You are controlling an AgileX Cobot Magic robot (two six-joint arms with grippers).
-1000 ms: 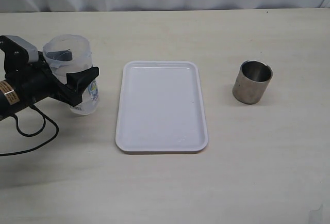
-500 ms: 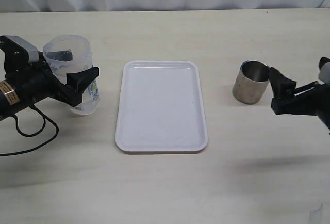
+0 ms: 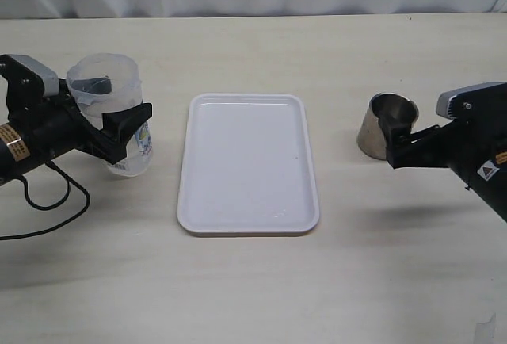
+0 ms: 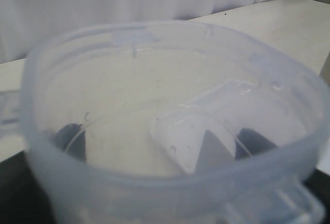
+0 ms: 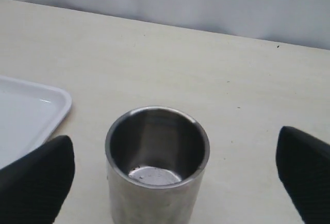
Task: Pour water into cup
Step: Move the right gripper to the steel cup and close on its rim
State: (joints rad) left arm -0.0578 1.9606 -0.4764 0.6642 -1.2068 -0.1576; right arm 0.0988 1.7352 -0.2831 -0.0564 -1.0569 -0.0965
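The steel cup [image 3: 386, 126] stands on the table, right of the tray. My right gripper [image 3: 394, 144] has its fingers on either side of it. In the right wrist view the cup [image 5: 157, 162] sits between two wide-apart black fingertips [image 5: 36, 182], neither touching it; its inside is dark with a shiny bottom. At the left, my left gripper [image 3: 119, 102] is shut on a translucent plastic container [image 3: 111, 114] with a blue-and-white label, held upright. Through the container [image 4: 170, 131] walls the dark fingers [image 4: 69, 141] show. I cannot make out the water.
A white rectangular tray [image 3: 184, 201] lies between the container and the cup; its corner [image 5: 26, 110] shows in the right wrist view. A black cable [image 3: 47, 201] trails from the left arm. A pale curtain runs along the table's far edge.
The right arm has come in from the right edge and moved left up to the cup, its fingers now on either side of it. The left gripper and container have not moved.
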